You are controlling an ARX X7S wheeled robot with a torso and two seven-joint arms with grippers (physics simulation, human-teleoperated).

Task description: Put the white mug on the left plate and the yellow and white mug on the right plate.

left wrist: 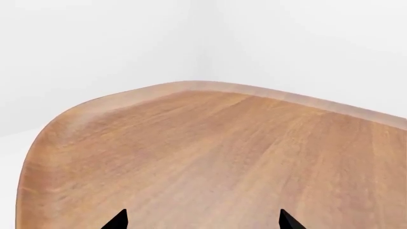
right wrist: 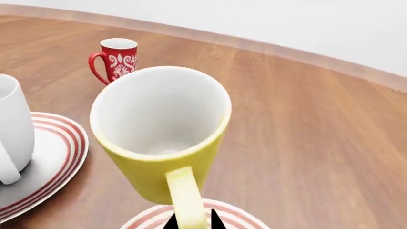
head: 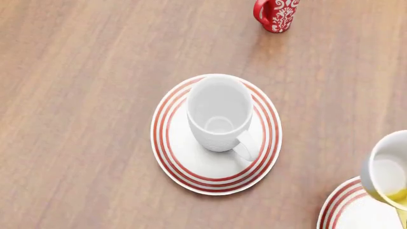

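**Stock on table: two mugs, two plates, one extra**

1. White mug (head: 218,114): upright on the left plate (head: 177,164), approx centred, handle toward the plate's near-right rim. Empty inside. Its side also shows at the edge of my right wrist view (right wrist: 13,131).
2. Left plate: on the wooden table (head: 83,95), red rings showing all round the mug.
3. Yellow and white mug (right wrist: 162,131): yellow outside, white inside, tilted, its handle running down betw. my right gripper (right wrist: 190,222) tips. Tips close together on either side of the handle, so I have it pinched by the handle. In the head view the mug (head: 388,169) sits over the edge of the right plate (head: 356,210); can't tell whether the base touches the plate.
4. Right plate: only its ringed rim in view, near-right corner of the head view, well apart from the left plate.
5. Red mug (head: 277,14): white floral pattern, upright, far side of table, not on a plate.
6. My left gripper (left wrist: 203,220): two black tips wide apart, nothing betw. them, over bare wood near a rounded table corner.
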